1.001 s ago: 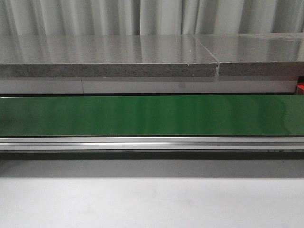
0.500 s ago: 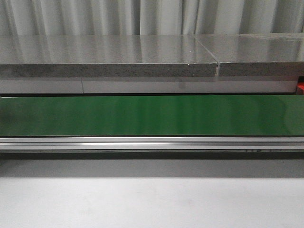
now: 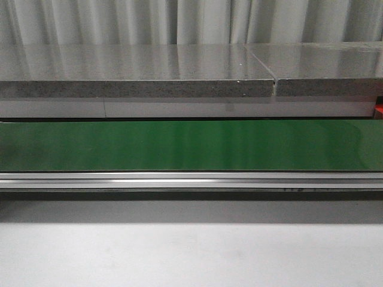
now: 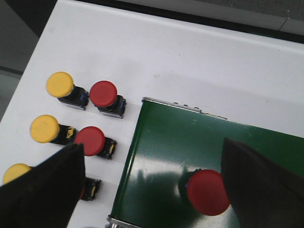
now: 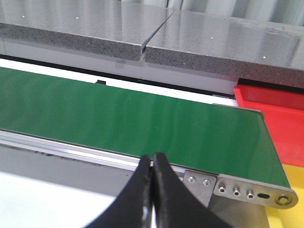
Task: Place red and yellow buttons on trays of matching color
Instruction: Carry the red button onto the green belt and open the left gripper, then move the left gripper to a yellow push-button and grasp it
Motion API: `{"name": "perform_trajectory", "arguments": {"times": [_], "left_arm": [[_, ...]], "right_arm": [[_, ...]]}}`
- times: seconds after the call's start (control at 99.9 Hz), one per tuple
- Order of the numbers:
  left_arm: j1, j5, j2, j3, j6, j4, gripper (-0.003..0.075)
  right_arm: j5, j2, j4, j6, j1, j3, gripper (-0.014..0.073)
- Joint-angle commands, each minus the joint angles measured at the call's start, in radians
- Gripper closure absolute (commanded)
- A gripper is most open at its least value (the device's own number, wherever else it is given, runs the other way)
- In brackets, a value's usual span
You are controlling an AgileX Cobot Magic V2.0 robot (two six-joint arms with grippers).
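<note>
In the left wrist view a red button (image 4: 207,192) lies on the end of the green belt (image 4: 190,142). My left gripper (image 4: 152,144) hangs open over it, and one finger (image 4: 266,185) overlaps the button's edge. Beside the belt on the white table stand yellow buttons (image 4: 60,84) (image 4: 44,128) (image 4: 16,172) and red buttons (image 4: 103,93) (image 4: 90,141). The other finger (image 4: 42,190) covers most of one more button. My right gripper (image 5: 153,159) is shut on nothing, near the belt's other end. The red tray (image 5: 273,118) and the yellow tray (image 5: 290,202) lie past that end.
The front view holds only the bare green belt (image 3: 191,145), its aluminium rail (image 3: 191,180) and a grey stone ledge (image 3: 137,78) behind it, with no arm or button. A sliver of red (image 3: 379,110) shows at its right edge.
</note>
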Motion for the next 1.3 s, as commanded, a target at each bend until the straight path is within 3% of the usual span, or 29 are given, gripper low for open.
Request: {"name": "perform_trajectory", "arguments": {"times": [0.0,0.41,0.691,0.971,1.291], "left_arm": [[0.025,-0.021,-0.069,-0.013,-0.005,0.017,0.0155],[0.275,-0.030,-0.240,0.245,-0.033,0.010,0.0155],[0.445,-0.116,-0.257,0.403,-0.033,-0.031,0.0155],[0.531,-0.178,-0.214,0.437,-0.033,-0.039,0.0155],[0.555,-0.253,-0.029,0.436,-0.033,-0.058,0.0155]], "right_arm": [[-0.082,-0.015,-0.010,-0.006,-0.001,-0.009,0.0661],[-0.082,-0.015,-0.010,-0.006,-0.001,-0.009,0.0661],[-0.082,-0.015,-0.010,-0.006,-0.001,-0.009,0.0661],[-0.082,-0.015,-0.010,-0.006,-0.001,-0.009,0.0661],[-0.082,-0.015,-0.010,-0.006,-0.001,-0.009,0.0661]]}}
